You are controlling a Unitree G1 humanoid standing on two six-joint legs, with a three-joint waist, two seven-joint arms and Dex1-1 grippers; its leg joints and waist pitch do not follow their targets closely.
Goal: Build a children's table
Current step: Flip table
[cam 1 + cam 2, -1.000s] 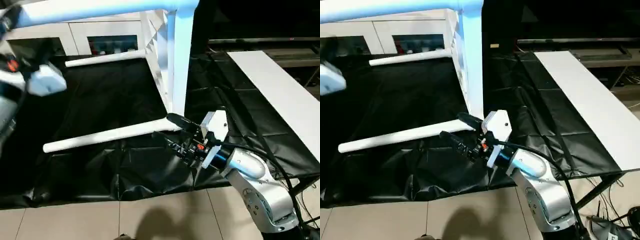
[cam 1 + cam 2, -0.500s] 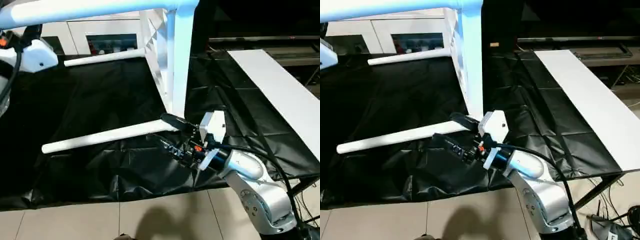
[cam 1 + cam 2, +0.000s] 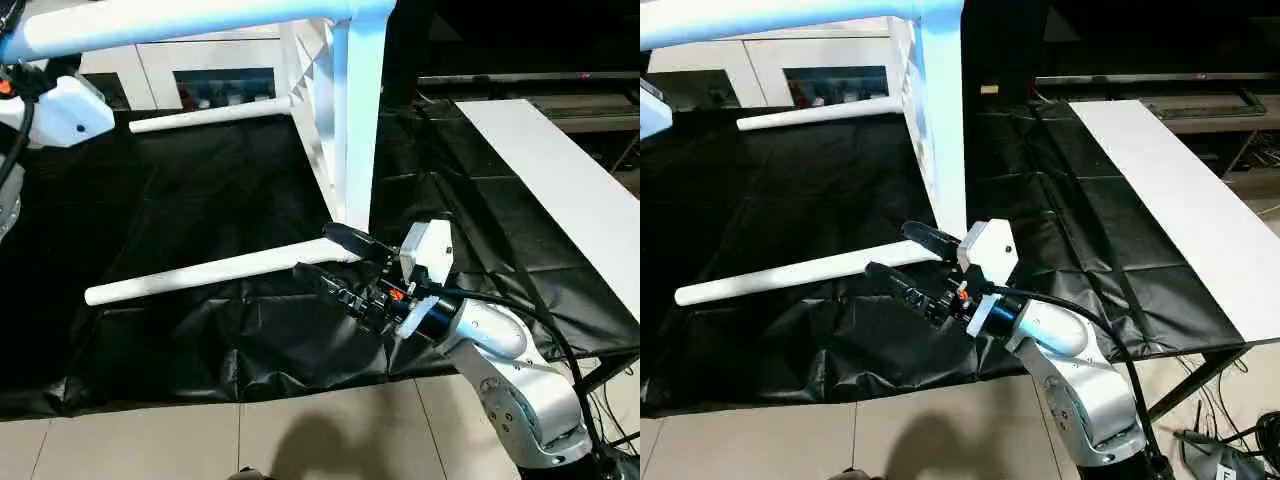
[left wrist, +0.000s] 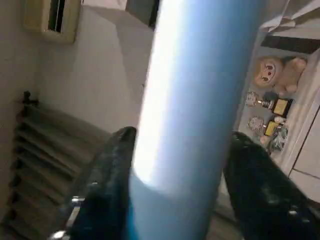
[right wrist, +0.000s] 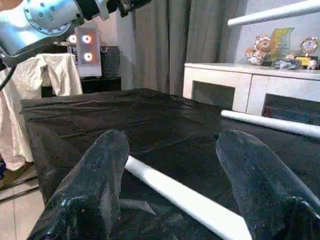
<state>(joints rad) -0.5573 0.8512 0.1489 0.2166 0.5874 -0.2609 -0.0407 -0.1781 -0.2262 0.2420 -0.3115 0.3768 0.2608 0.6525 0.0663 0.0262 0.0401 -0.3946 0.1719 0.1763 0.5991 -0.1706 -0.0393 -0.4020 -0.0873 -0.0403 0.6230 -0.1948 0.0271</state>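
I see the tabletop (image 3: 312,95) standing on its edge on the black sheet (image 3: 200,210) at centre, its legs pointing to my left. One low leg (image 3: 215,270) lies along the sheet in front; another (image 3: 210,115) runs behind it, near the cabinet (image 3: 180,70) at the back. A raised leg (image 4: 195,100) sits between my left gripper's (image 4: 175,165) fingers. My right gripper (image 3: 340,265) straddles the front leg's socket end. A flat board (image 3: 560,190) lies to the right.

I'm seeing black sheeting (image 3: 200,200) lying over the work surface, beige floor tiles (image 3: 200,440) showing below, and a white cabinet (image 3: 200,70) standing behind.
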